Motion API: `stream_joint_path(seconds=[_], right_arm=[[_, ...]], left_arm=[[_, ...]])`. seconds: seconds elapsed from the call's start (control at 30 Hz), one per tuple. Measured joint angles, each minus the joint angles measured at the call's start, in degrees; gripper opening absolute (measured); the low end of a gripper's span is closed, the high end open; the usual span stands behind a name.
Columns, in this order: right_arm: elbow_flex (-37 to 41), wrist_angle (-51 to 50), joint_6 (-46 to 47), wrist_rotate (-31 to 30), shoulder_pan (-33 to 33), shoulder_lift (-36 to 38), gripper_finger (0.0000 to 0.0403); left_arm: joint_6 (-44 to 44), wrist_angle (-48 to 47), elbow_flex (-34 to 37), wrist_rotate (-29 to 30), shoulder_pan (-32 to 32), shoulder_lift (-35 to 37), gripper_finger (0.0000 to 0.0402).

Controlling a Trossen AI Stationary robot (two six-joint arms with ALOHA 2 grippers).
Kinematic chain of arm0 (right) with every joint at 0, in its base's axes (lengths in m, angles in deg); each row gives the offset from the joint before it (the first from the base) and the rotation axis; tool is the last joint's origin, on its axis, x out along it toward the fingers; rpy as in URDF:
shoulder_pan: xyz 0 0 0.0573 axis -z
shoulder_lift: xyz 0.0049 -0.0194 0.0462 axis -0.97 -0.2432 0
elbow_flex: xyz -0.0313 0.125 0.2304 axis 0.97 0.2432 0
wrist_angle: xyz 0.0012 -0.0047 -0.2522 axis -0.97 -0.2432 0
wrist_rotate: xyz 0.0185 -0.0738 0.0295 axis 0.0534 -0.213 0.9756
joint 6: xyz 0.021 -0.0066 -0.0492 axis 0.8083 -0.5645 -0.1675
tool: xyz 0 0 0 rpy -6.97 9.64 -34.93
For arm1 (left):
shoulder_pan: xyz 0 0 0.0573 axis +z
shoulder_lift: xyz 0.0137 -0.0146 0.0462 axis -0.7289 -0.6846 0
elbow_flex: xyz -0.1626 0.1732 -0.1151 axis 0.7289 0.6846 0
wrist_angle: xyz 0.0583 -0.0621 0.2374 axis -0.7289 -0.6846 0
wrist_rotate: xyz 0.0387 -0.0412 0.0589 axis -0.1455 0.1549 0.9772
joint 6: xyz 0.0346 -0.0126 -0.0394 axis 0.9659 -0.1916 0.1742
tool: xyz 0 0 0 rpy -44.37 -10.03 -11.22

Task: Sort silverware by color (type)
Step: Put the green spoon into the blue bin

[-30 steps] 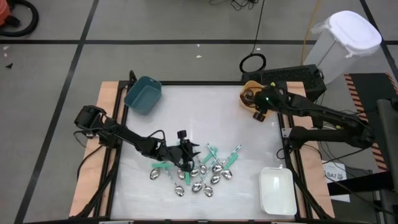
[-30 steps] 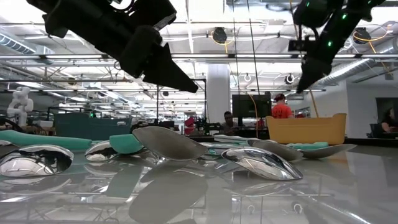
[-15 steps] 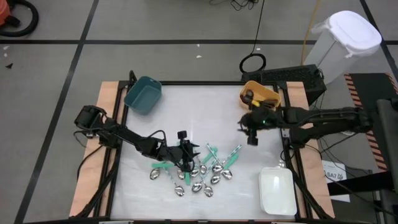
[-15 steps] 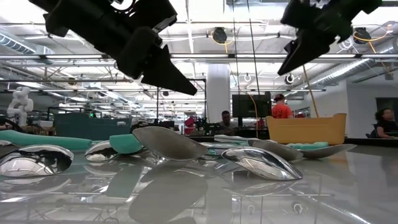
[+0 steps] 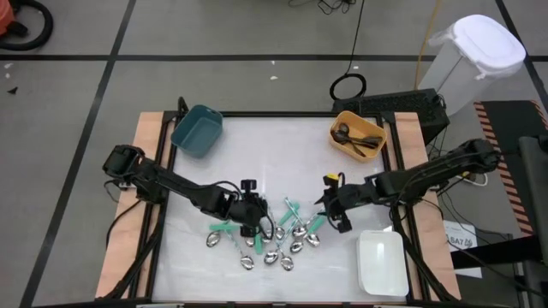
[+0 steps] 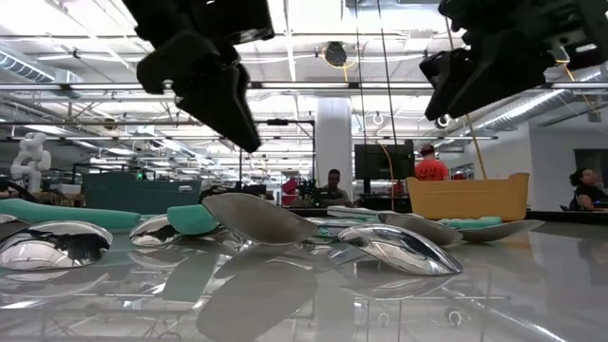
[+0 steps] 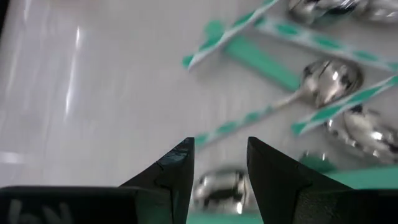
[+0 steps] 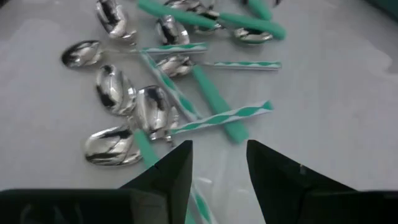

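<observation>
- Hovering over the pile, both grippers are now above the silverware [image 5: 274, 235], which lies heaped near the front middle of the table [image 5: 257, 154].
- The biggest change is on the right side: one second ago the right gripper [image 5: 334, 208] was up at the orange bin [image 5: 360, 137], and now it has swung down to the right edge of the pile. I judge that it has finished a drop and has come back for the next piece.
- In the right wrist view its fingers [image 8: 177, 171] stand apart with nothing between them, and spoons with teal handles [image 8: 217, 115] lie just ahead of them.
- The orange bin already holds some dark utensils [image 5: 355, 137], so the dark type seems to be sorted there.
- The left gripper [image 5: 248, 216] was already over the left part of the pile and has only turned and dropped a little. Its fingers [image 7: 171, 171] are also spread and empty, above a silver spoon bowl [image 7: 221, 190].
- The teal bin [image 5: 197, 130] at the back left and the white bin [image 5: 381, 261] at the front right show nothing inside from above.
- Most of the silver and teal pieces remain on the table, so I think the task is far from done, and both arms are about to pick.
</observation>
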Motion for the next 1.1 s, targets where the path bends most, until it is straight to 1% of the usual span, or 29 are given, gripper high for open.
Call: stream_joint_path(seconds=[0.17,0.3,0.47,0.67,0.8,0.97,1.1], right_arm=[[0.0,0.0,0.3,-0.1,0.0,-1.2,0.0148],[0.0,-0.1,0.5,-0.1,0.0,-1.2,0.0148],[0.0,-1.0,2.0,-0.2,-0.6,-1.2,0.0148],[0.0,-2.1,3.5,-0.1,-2.6,-1.2,0.0148],[0.0,-2.1,3.5,-0.1,-4.1,-1.2,0.0148],[0.0,-2.1,3.5,-0.2,-5.6,-1.2,0.0148],[0.0,-2.1,3.7,-0.2,-6.6,-1.2,0.0148]], left_arm=[[-14.1,-13.3,-0.4,0.0,-0.1,0.0,0.0147],[-20.0,-19.1,0.4,-0.5,-0.8,0.0,0.0147],[-27.4,-19.8,0.3,-0.8,-1.8,0.0,0.0147],[-41.9,-21.8,0.3,-1.2,-2.3,-0.4,0.0147],[-49.7,-26.7,0.4,-1.3,-2.1,-0.4,0.0153],[-51.7,-25.5,1.6,-1.3,-2.2,-0.4,0.0185],[-51.8,-20.6,3.9,-1.3,-2.6,-0.4,0.0209]])
